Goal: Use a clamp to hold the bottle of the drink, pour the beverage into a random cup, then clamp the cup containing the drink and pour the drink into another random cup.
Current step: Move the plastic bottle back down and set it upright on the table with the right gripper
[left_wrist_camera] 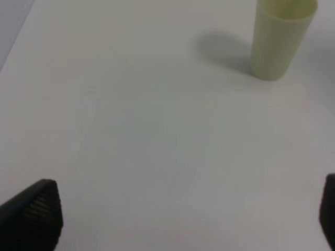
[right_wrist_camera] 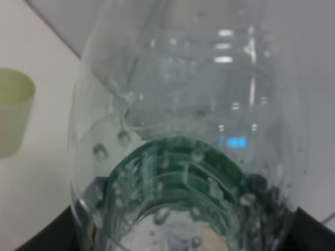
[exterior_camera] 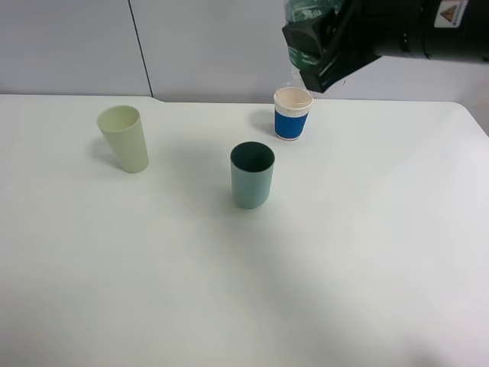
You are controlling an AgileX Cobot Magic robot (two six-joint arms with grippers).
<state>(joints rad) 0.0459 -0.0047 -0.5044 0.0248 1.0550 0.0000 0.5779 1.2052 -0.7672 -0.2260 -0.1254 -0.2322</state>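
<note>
Your rt claw (exterior_camera: 309,42) is clamped round the small clear green-labelled plastic bottle (right_wrist_camera: 188,130), aloft between its jaws; prob. light, thin-walled, squashy, wet inside, so squeeze gently at the label band.

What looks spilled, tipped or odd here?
Nothing stands out. The yellow-green cup, teal cup and paper cup stand upright on the white table, no puddles visible. The yellow-green one seems to lean in the high view, probably camera angle. The right claw holds the bottle aloft.
</note>
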